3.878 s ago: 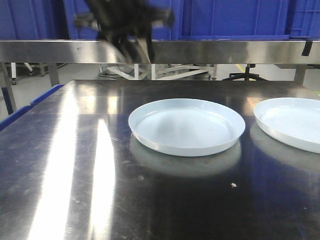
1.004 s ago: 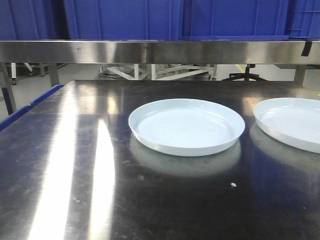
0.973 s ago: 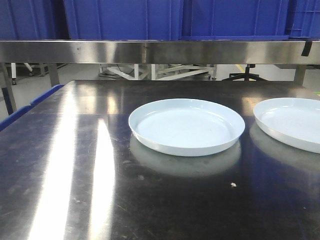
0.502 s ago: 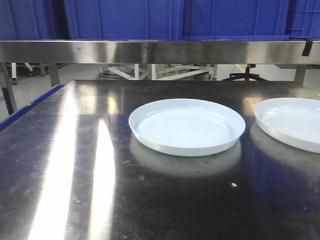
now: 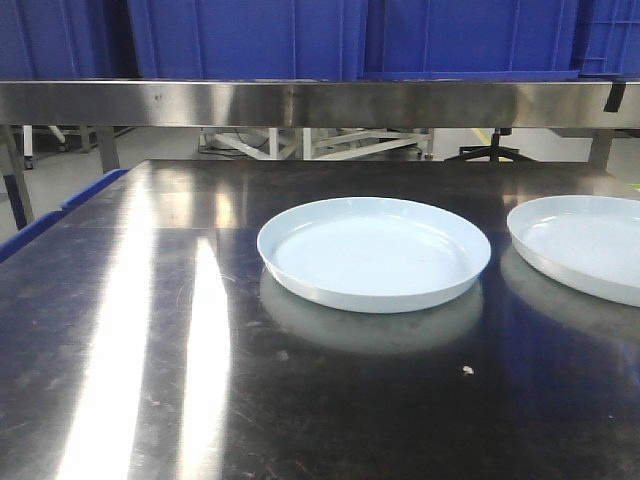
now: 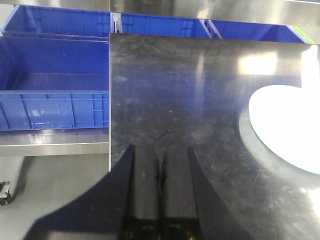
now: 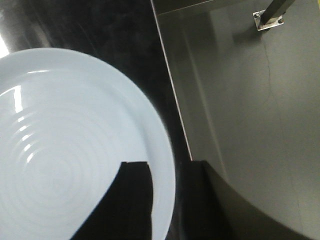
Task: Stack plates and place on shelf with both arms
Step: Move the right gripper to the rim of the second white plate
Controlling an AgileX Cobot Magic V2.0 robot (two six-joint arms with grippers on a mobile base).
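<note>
Right wrist view first: the right gripper (image 7: pixel 167 167) is partly open. One finger (image 7: pixel 134 200) is over the inside of the right plate (image 7: pixel 65 125) and the other is out past its rim, so the rim sits in the gap. Can't tell if either finger actually touches it, and nothing is clamped. That plate lies flat just beside the edge of the table (image 7: pixel 100 25). Past the edge it's plain grey floor (image 7: pixel 250 125), with a bolted-down post foot (image 7: pixel 269 19) up top.

Left wrist view: the left gripper (image 6: pixel 161 195) has its two fingers pressed together with nothing between them, hanging over the table's left side. One of the plates (image 6: pixel 285 130) shows as a blown-out white patch at the right edge, well apart from the fingers; can't tell which one. Off the table's left side are blue crates (image 6: pixel 50 95) on a lower level, plus a caster wheel (image 6: pixel 4 192) down on the floor.

Front view: the tabletop is dark, glossy and scuffed, with big glare streaks on its left half. The centre plate (image 5: pixel 372 252) sits flat mid-table. The right plate is near it, not touching, and is cut off by the frame. A tiny pale crumb (image 5: pixel 466 370) lies in front of the centre plate. A steel shelf rail (image 5: pixel 320 103) crosses above the table's far end, with blue bins (image 5: pixel 250 40) on top and a strip of black tape (image 5: pixel 613 95) at its right. A chair base (image 5: pixel 485 152) shows underneath.
</note>
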